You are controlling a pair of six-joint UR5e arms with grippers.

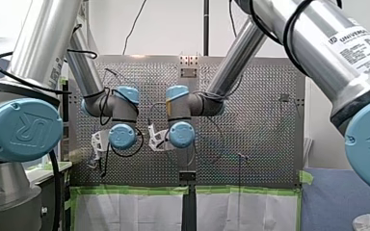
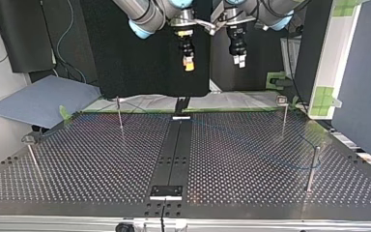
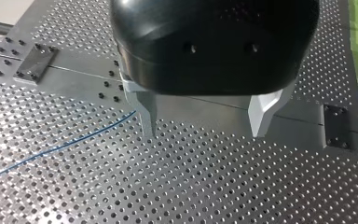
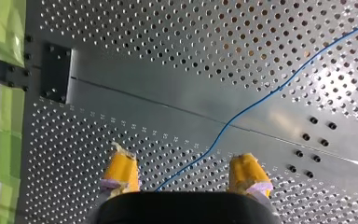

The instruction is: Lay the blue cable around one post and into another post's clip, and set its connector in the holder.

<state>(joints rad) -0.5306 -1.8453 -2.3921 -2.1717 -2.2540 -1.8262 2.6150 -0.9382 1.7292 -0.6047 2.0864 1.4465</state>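
The thin blue cable (image 2: 297,167) lies loose on the perforated table, running from the far middle toward a plain post (image 2: 313,166) at the top view's right. My left gripper (image 2: 240,62) hangs high above the table, open and empty; in the left wrist view its metal fingers (image 3: 205,135) stand wide, with the cable (image 3: 60,147) off to one side. My right gripper (image 2: 189,65), yellow-padded, hangs beside it, open and empty. In the right wrist view the cable (image 4: 261,100) passes on the table below, between its spread fingers (image 4: 182,153). No connector shows.
Thin posts stand on the table: one far left (image 2: 119,113), a clip-topped one far right (image 2: 284,116), another with a fitting at the near left (image 2: 33,154). A dark strip (image 2: 176,154) runs down the table's middle. Green tape (image 1: 135,190) edges the table.
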